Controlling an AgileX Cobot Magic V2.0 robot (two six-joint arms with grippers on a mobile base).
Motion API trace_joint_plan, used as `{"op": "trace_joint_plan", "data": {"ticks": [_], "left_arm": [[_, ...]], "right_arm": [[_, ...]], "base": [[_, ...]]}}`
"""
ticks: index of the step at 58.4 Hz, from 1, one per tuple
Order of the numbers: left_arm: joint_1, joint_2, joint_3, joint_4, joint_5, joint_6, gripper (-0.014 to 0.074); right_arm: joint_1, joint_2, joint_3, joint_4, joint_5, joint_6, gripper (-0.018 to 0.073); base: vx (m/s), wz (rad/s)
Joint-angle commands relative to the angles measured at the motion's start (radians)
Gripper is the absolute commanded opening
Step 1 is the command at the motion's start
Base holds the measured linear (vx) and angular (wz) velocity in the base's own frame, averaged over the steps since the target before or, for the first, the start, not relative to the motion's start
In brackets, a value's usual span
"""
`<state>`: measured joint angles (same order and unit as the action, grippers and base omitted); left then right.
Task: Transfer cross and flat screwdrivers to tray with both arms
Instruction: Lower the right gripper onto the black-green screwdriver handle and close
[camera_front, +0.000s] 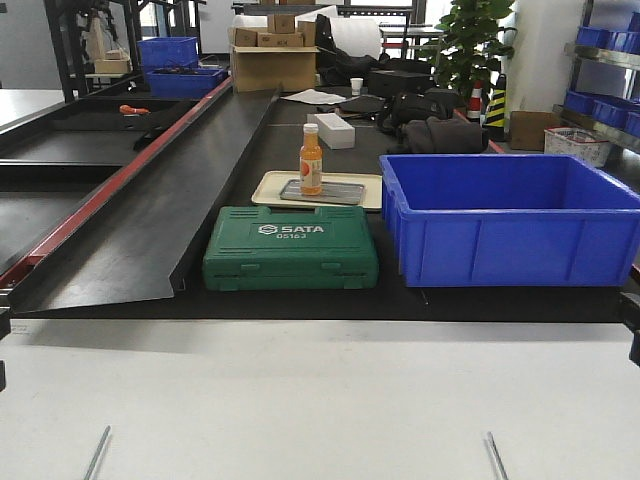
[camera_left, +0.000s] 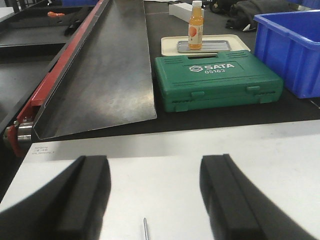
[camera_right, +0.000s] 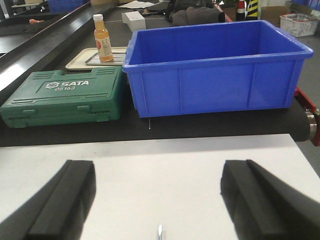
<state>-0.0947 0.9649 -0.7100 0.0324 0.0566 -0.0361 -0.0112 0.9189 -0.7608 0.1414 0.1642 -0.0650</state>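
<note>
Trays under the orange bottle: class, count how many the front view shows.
2. A cream tray lies behind the green case; a smaller grey tray rests on it, carrying the bottle. More could be hidden behind the blue bin.

Right gripper (camera_right: 157, 192) hung low over the white table (camera_right: 160, 155), its two black fingers (camera_right: 62, 200) spread wide with nothing between them. A thin metal tip (camera_right: 160, 231) poked in at the bottom edge, too little showing to tell what it was. Beyond the table, on the black mat (camera_right: 200, 125), the blue bin (camera_right: 215, 90) sat big and square, with the green SATA case (camera_right: 62, 97) shut just beside it on the left. Behind the case, the orange bottle (camera_right: 102, 32) stood upright on a small grey tray (camera_right: 117, 57), itself resting on the cream tray (camera_right: 75, 62).
</note>
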Motion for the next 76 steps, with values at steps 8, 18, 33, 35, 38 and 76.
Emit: {"op": "trace_joint_plan", "data": {"ticks": [8,18,33,35,38,76], "left_arm": [[0.002,-0.011,-0.037,-0.005,-0.062,-0.006,0.0559],[0.002,-0.011,-0.037,-0.005,-0.032,-0.006,0.0559],[0.002,-0.011,-0.032,-0.005,0.069,-0.006,0.0556],[0.002,-0.011,-0.032,-0.005,0.082,-0.006,0.0556],[0.002,-0.011,-0.032,-0.005,0.095,-0.006,0.0556],[0.002,-0.011,-0.032,-0.005,0.146,-0.006,0.0556]], "right_arm": [[0.008,0.070,-0.139,0.008,0.160,-0.119,0.0612],[0.044,0.252,-0.303,0.001,0.447,-0.126,0.0582],[0.070,0.531,-0.333,-0.005,0.587,-0.022,0.0582],[0.070,0.563,-0.333,-0.005,0.587,-0.019,0.0582],[0.070,0.611,-0.333,-0.004,0.587,-0.017,0.0582],[0.070,0.935,-0.372,-0.085,0.544,0.054,0.0530]], "base": [[0.00,0.00],[0.00,0.00],[0.00,0.00],[0.00,0.00],[0.00,0.00],[0.00,0.00]]}}
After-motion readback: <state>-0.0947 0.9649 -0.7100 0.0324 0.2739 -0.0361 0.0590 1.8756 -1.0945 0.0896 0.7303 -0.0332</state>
